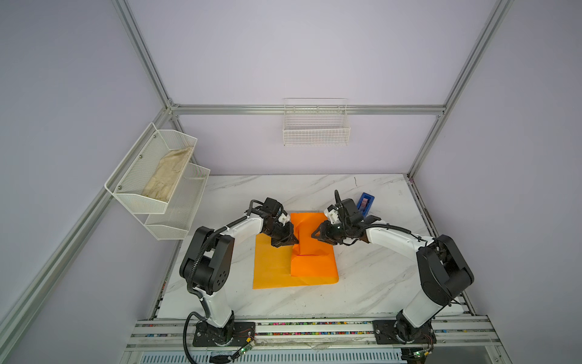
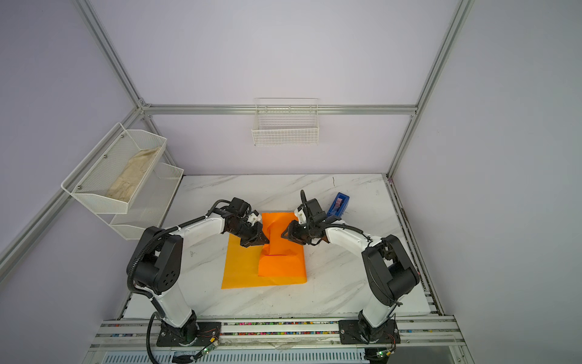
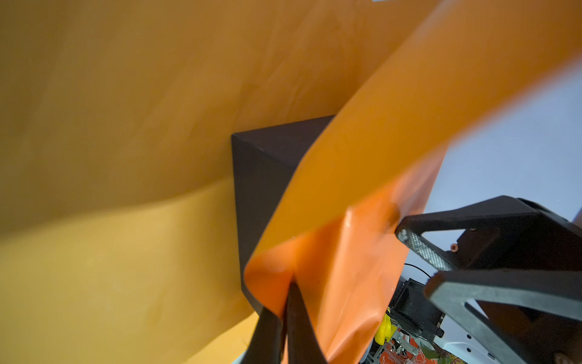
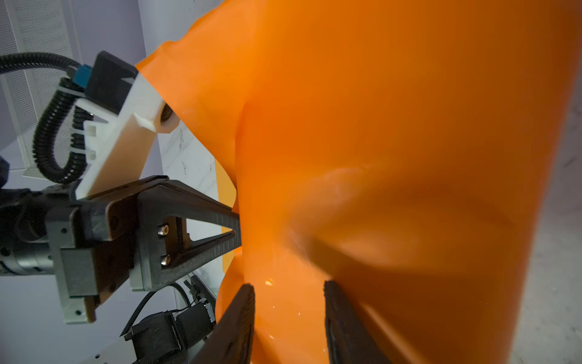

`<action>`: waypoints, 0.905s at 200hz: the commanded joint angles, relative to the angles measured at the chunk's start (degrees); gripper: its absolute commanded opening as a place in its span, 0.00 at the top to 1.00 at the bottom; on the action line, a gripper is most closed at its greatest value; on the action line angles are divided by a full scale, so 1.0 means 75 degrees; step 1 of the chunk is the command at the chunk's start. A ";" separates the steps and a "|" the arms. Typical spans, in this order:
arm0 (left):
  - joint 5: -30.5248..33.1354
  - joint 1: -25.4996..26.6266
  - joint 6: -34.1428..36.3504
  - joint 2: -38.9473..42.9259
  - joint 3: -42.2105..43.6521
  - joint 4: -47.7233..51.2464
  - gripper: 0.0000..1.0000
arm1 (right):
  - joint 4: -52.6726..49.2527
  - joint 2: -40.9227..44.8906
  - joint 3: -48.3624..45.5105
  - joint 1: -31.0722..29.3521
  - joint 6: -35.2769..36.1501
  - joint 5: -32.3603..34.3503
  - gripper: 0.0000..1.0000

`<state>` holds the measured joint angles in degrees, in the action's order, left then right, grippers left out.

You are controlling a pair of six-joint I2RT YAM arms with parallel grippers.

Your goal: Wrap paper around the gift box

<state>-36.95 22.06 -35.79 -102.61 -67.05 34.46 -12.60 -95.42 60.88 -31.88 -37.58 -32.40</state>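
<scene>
Two sets of jaws, both mine, meet over the paper (image 1: 311,268), which lies on the marble table (image 1: 378,283); my left gripper (image 3: 289,302) is closed on a fold at the edge of the raised flap, pinching the sheet and nothing else; my right gripper (image 4: 288,285) stands partly open against the same flap, and whether its fingers touch it I cannot quite tell, the view being so close; the gift box (image 3: 261,195) sits on the sheet beneath that flap, one corner and dark faces showing in the left wrist view, hidden in both top views. I judge the paper thin, limp and rather slick, quick to crease or tear, so best held at its free edge, close to the box; the box looks stiff and light, liable to slide if I tug.
</scene>
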 commanded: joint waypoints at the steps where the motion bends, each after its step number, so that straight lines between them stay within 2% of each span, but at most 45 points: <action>1: 0.0450 -0.0003 0.0281 0.0280 -0.0125 0.0521 0.82 | -0.0800 -0.0235 -0.0078 -0.0062 0.0219 0.0560 0.61; 10: 0.0695 -0.0083 0.0335 0.0471 -0.0179 0.0719 0.73 | -0.0924 -0.0233 -0.0079 -0.0062 0.0295 0.0658 0.61; 36: 0.1108 -0.0650 0.0401 0.1204 -0.0046 0.0994 0.57 | -0.1014 -0.0227 -0.0132 -0.0062 0.0382 0.0734 0.62; 74: 0.1291 -0.1743 0.0800 0.1821 0.0552 0.1379 0.42 | -0.1004 -0.0255 -0.0105 -0.0062 0.0419 0.0712 0.62; 117: 0.1411 -0.2557 0.1127 0.1462 0.1472 0.1310 0.37 | -0.1062 -0.0251 -0.0009 -0.0062 0.0488 0.0708 0.63; 167: 0.1479 -0.2617 0.1428 0.0719 0.1732 0.1213 0.35 | -0.1039 -0.0196 -0.0008 -0.0062 0.0473 0.0705 0.63; 181: 0.1818 -0.2621 0.1450 0.0662 0.1743 0.1244 0.35 | -0.1030 -0.0183 -0.0030 -0.0062 0.0452 0.0699 0.63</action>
<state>-26.20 2.57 -27.18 -96.60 -55.75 44.03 -13.89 -95.42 61.36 -32.16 -34.81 -30.65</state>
